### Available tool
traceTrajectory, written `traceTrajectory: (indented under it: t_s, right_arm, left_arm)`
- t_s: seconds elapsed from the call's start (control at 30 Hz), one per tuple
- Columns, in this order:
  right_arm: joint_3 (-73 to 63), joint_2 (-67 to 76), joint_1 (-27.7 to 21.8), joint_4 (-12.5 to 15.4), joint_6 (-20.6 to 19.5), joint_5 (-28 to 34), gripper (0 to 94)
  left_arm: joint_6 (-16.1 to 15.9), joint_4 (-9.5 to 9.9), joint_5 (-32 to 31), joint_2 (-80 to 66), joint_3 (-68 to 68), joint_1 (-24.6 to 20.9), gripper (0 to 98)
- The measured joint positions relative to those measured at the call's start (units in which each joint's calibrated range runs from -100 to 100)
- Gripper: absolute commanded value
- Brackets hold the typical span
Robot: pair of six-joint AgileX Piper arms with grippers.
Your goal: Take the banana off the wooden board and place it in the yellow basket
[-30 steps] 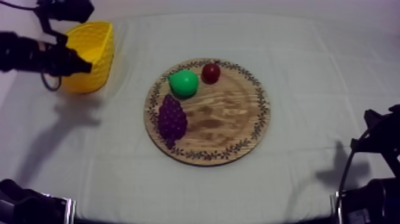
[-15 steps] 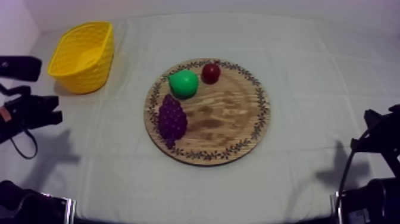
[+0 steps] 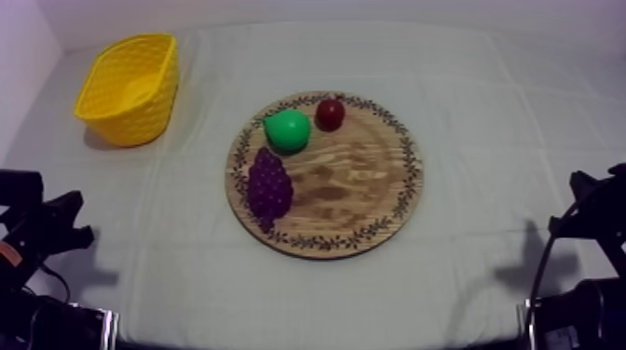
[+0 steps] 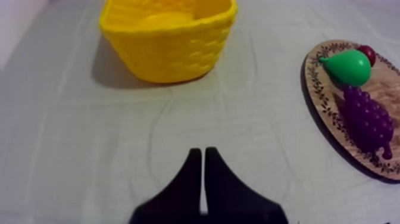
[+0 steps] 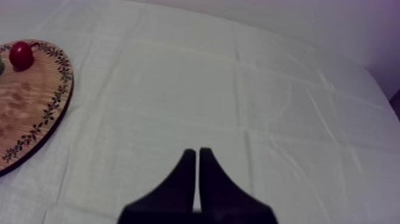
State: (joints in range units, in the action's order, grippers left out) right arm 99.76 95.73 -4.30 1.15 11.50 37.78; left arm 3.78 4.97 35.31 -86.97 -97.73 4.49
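The banana (image 4: pixel 166 18) lies inside the yellow basket (image 4: pixel 172 56), with just its top showing above the woven rim. The basket stands on the counter (image 3: pixel 484 112) at my left, well apart from the wooden board (image 3: pixel 363 177). On the board I see a pear (image 3: pixel 286 129) beside a small red fruit (image 3: pixel 330 114), and a bunch of grapes (image 3: pixel 269 186) nearer me. My left claw (image 4: pixel 202 156) is pressed into a narrow wedge, holding nothing, low over bare cloth and pointing toward the basket. My right claw (image 5: pixel 197 156) is closed the same way, empty, over the cloth beside the board.
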Motion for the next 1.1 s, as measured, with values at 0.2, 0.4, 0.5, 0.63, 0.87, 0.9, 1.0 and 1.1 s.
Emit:
traceTrajectory:
  t_s: [0.2,0.4,0.5,0.63,0.87,0.9,1.0,1.1]
  right_arm:
    - [0.0,0.0,0.0,0.0,0.0,0.0,0.3]
    - [0.0,0.0,0.0,0.0,0.0,0.0,0.3]
    - [0.0,0.0,0.0,0.0,0.0,0.0,0.3]
    - [0.0,0.0,0.0,0.0,0.0,0.0,0.3]
    - [0.0,0.0,0.0,0.0,0.0,0.0,0.3]
    - [0.0,0.0,0.0,0.0,0.0,0.0,0.3]
    - [0.0,0.0,0.0,0.0,0.0,0.0,0.3]
    - [0.0,0.0,0.0,0.0,0.0,0.0,0.3]
  left_arm:
    - [-1.5,-0.76,4.4,-8.7,0.5,-0.1,0.1]
    - [-2.9,-2.15,6.4,-12.8,0.7,-0.3,0.1]
    - [-1.5,-2.51,4.7,-12.9,0.0,-0.4,0.1]
    - [3.1,-2.70,-0.3,-13.0,-1.6,-0.4,0.1]
    - [10.5,-2.75,-2.7,-13.0,-1.9,-0.4,0.1]
    - [10.9,-2.75,-2.8,-13.0,-2.0,-0.4,0.1]
    - [10.9,-2.75,-2.8,-13.0,-2.0,-0.4,0.1]
    - [9.4,-2.75,-2.8,-13.0,-2.0,-0.4,0.1]
